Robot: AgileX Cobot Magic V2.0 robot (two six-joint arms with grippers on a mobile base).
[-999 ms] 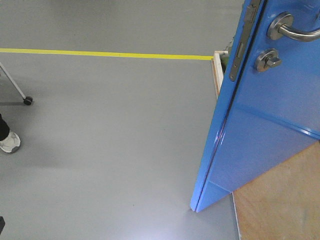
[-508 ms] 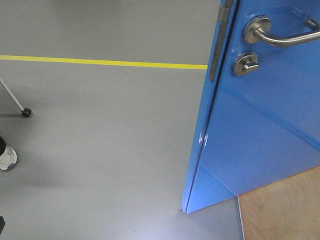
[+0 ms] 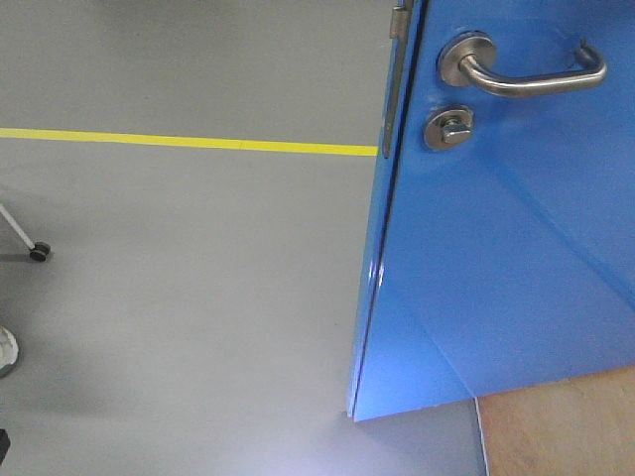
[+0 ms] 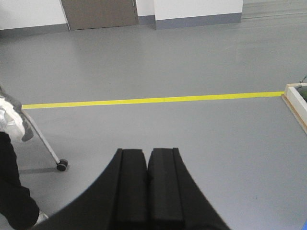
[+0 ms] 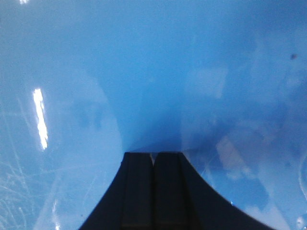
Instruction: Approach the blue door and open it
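Observation:
The blue door (image 3: 496, 248) fills the right of the front view, glossy, its edge towards me. Its steel lever handle (image 3: 526, 74) sits at the top, the round thumb-turn lock (image 3: 447, 128) below it, and the metal latch plate (image 3: 394, 84) on the edge. No gripper shows in the front view. My left gripper (image 4: 147, 152) is shut and empty, over grey floor. My right gripper (image 5: 153, 154) is shut and empty, its tips close against the blue door panel (image 5: 153, 72), which fills that whole view.
Grey floor (image 3: 179, 297) with a yellow tape line (image 3: 189, 141). A caster leg (image 3: 38, 253) and a shoe (image 3: 5, 349) sit at the far left. A wooden floor board (image 3: 561, 426) lies at the bottom right. A white-framed panel (image 4: 297, 98) is at the left wrist view's right edge.
The door has shifted left in the front view and now shows more of its face, with the whole lever in view. The caster and shoe have slid towards the left edge.

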